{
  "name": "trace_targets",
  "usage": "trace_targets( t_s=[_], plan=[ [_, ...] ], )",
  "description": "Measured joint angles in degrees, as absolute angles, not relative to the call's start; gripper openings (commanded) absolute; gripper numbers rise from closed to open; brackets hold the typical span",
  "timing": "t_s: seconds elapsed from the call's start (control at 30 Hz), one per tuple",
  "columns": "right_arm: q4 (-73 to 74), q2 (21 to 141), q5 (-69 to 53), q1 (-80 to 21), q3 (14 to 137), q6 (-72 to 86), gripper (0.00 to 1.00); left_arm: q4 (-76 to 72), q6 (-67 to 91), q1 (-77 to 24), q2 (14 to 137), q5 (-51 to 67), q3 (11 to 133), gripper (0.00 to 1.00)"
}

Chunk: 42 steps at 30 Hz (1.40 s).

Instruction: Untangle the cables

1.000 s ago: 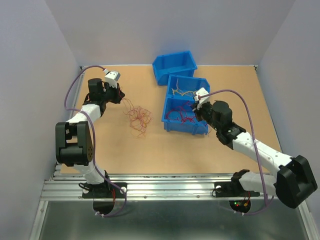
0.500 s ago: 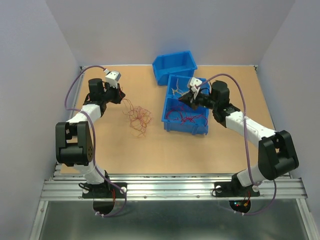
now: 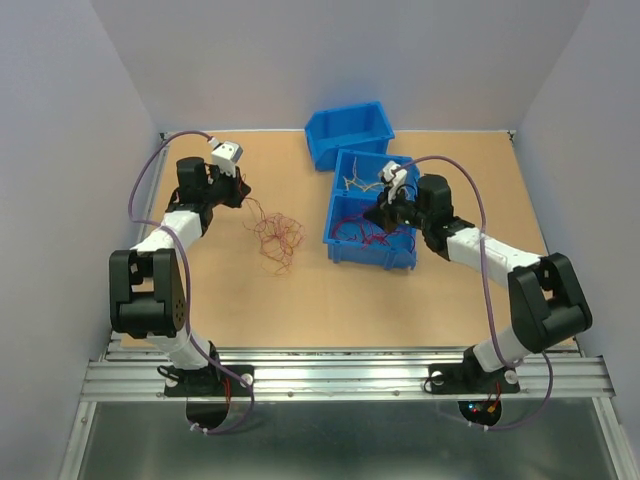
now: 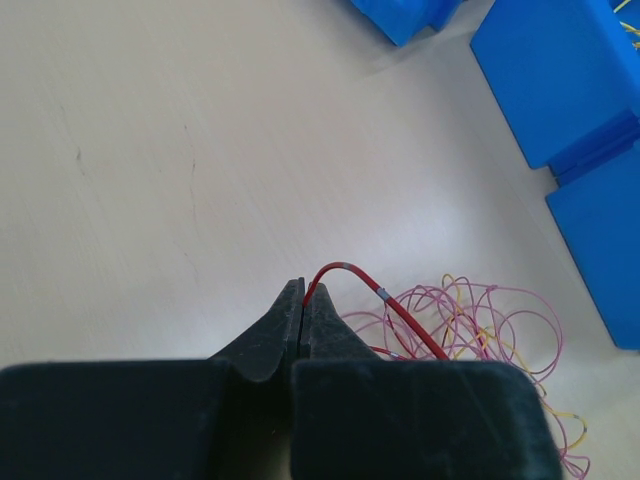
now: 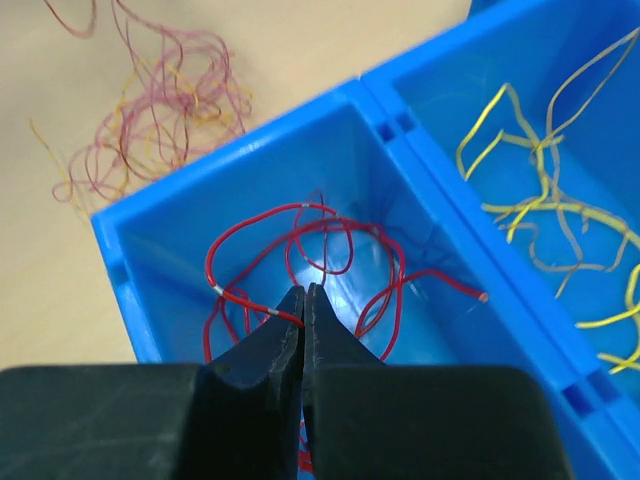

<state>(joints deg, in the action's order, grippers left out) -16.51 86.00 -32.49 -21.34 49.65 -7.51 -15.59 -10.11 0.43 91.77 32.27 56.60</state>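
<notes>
A loose tangle of thin red, orange and yellow cables (image 3: 277,235) lies on the table left of the blue bins. My left gripper (image 3: 243,196) sits at the tangle's far-left edge. Its jaws are shut on a red cable (image 4: 345,268) that arcs back into the tangle (image 4: 480,320). My right gripper (image 3: 383,212) hangs over the near blue bin (image 3: 368,262). There it is shut on one of the red cables (image 5: 235,295) that loop on the bin's floor; the gripper (image 5: 304,295) pinches it just behind its tips.
The middle blue bin (image 3: 352,160) holds yellow cables (image 5: 540,200). A third blue bin (image 3: 348,133) stands behind it at the back. Walls close in the table on the left, back and right.
The right arm has folded in and its gripper has turned and come down a little over the near bin. The left arm has held still.
</notes>
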Motion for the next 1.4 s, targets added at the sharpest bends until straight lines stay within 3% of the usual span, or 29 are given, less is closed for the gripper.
trace_targets(
  t_s=[0.27, 0.4, 0.6, 0.63, 0.7, 0.77, 0.87, 1.0, 1.17, 1.4],
  plan=[
    [-8.6, 96.8, -31.2, -21.5, 53.2, -10.4, 0.11, -15.6, -10.7, -1.8, 90.7, 31.0, 56.4, 0.00],
    [-3.2, 101.8, -27.1, -22.3, 57.2, -11.4, 0.21, -15.6, -11.1, -2.3, 89.5, 30.6, 55.4, 0.00],
    [-0.2, 101.2, -24.2, -23.0, 60.4, -10.6, 0.44, -15.7, -11.7, -3.3, 87.0, 29.4, 54.3, 0.00],
    [0.1, 100.6, -23.7, -23.0, 60.5, -10.4, 0.55, -15.7, -11.8, -3.4, 86.5, 29.3, 54.1, 0.00],
    [0.7, 97.5, -22.8, -23.0, 60.6, -9.4, 0.58, -15.6, -11.9, -3.7, 85.8, 29.3, 53.7, 0.00],
    [1.0, 94.3, -22.2, -23.2, 60.7, -8.5, 0.83, -15.7, -12.0, -3.8, 84.8, 29.3, 53.2, 0.00],
    [0.9, 89.5, -21.6, -23.7, 61.4, -6.9, 0.93, -15.6, -12.2, -4.2, 82.9, 29.5, 52.3, 0.00],
    [-1.2, 85.2, -21.5, -26.6, 61.8, -5.6, 0.94, -15.6, -12.7, -4.8, 79.5, 30.4, 51.4, 0.00],
    [-11.3, 85.9, -24.3, -33.9, 61.8, -4.3, 0.86, -14.2, -13.7, -6.0, 74.3, 32.9, 51.2, 0.00],
    [-22.2, 100.8, -24.6, -41.6, 68.2, -5.7, 0.83, -10.3, -14.7, -6.4, 68.1, 35.8, 51.2, 0.00]
  ],
)
